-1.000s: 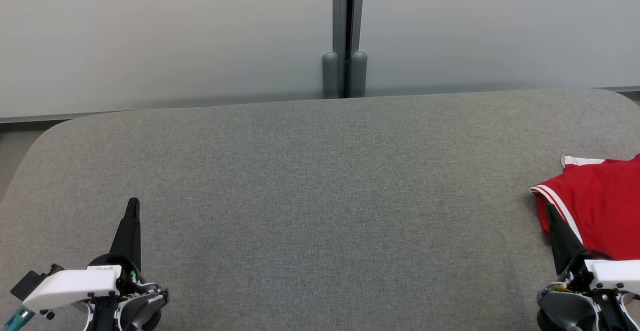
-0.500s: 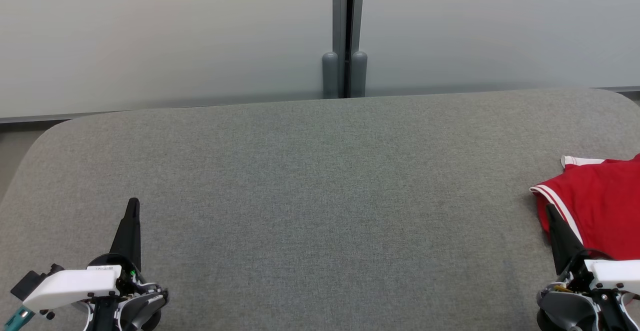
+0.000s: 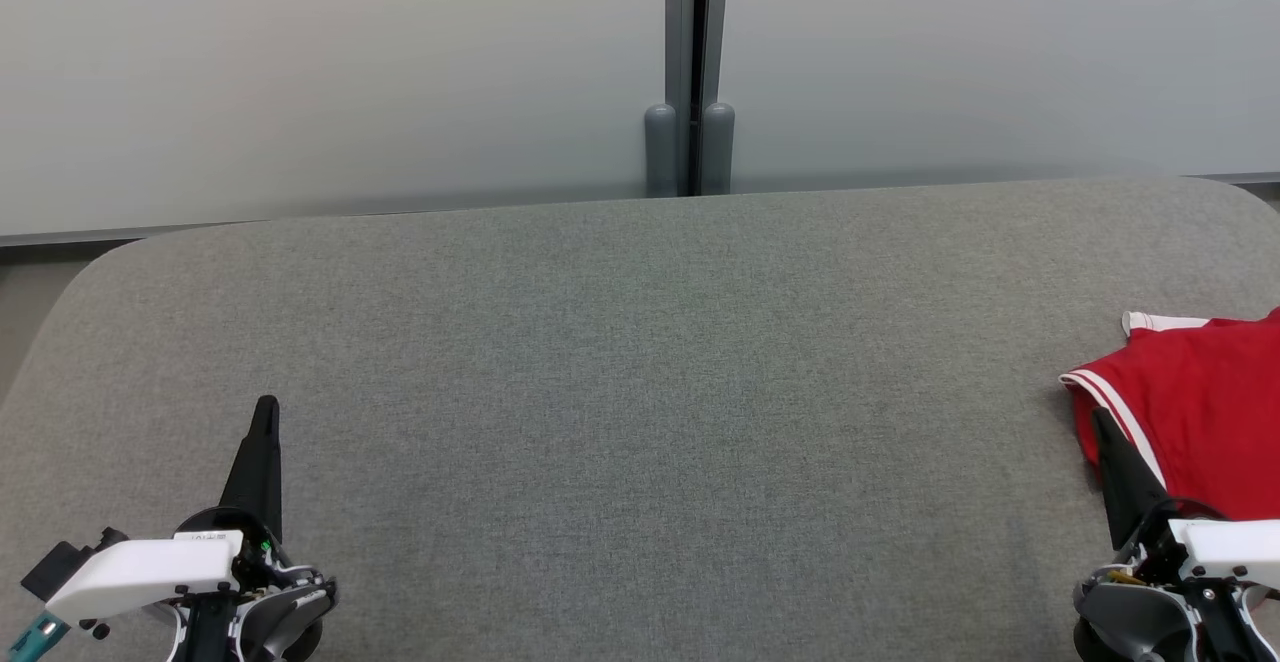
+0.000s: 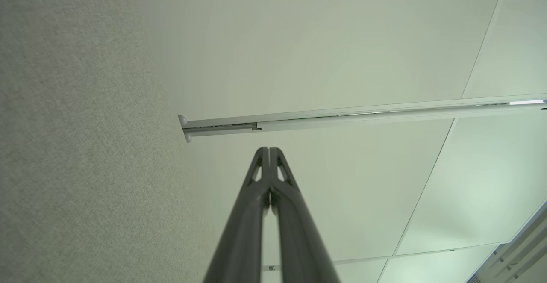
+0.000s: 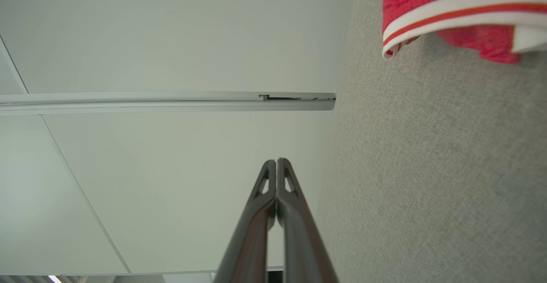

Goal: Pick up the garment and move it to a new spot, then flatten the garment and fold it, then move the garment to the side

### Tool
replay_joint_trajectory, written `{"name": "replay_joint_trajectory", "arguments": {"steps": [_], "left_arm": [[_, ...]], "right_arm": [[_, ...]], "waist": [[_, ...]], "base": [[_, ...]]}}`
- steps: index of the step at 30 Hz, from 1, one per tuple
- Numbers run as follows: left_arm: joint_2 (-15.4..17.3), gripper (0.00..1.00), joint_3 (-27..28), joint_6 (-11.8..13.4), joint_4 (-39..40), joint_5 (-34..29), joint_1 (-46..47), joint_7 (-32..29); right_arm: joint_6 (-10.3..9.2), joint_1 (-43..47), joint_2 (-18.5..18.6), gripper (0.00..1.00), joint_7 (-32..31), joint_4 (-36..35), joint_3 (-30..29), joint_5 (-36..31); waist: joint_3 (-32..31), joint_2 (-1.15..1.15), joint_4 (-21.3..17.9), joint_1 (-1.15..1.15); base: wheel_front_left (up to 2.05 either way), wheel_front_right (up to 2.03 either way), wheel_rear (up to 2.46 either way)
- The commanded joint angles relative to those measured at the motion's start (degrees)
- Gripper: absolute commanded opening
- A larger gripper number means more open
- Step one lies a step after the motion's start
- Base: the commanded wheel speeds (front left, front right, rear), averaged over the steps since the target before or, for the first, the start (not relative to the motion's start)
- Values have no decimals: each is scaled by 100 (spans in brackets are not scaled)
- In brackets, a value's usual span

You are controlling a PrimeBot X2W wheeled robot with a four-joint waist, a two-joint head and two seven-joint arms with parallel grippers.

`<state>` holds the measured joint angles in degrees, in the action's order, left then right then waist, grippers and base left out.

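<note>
The garment (image 3: 1200, 412) is red with white-and-red striped trim, lying bunched at the far right of the grey padded table (image 3: 640, 392), cut off by the frame edge. In the right wrist view the garment (image 5: 448, 5) fills the upper right corner. My right gripper (image 3: 1100, 417) is shut and empty, its tip just in front of the garment's near-left edge; its fingers meet in the right wrist view (image 5: 277, 161). My left gripper (image 3: 266, 404) rests at the lower left, shut and holding nothing, far from the garment. Its closed tips appear in the left wrist view (image 4: 269, 149).
A pale frosted wall with a dark vertical post (image 3: 695, 67) stands behind the table's far edge. The table's corners are rounded at the far left (image 3: 110, 257) and far right. The grey surface spreads wide between the two grippers.
</note>
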<state>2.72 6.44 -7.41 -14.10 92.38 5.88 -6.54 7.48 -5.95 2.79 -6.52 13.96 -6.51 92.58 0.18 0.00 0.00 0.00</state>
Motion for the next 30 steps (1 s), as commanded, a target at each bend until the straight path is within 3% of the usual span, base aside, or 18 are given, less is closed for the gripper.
{"name": "replay_joint_trajectory", "arguments": {"steps": [1,30], "left_arm": [[30,0,22,-21,-1,8,80,-18],[30,0,22,-21,0,8,80,-17]], "right_arm": [[2,-51,18,0,-14,14,-15,-23],[2,-51,15,0,-19,14,-20,-28]], "waist": [[0,0,0,0],[0,0,0,0]], "base": [[0,0,0],[0,0,0]]}}
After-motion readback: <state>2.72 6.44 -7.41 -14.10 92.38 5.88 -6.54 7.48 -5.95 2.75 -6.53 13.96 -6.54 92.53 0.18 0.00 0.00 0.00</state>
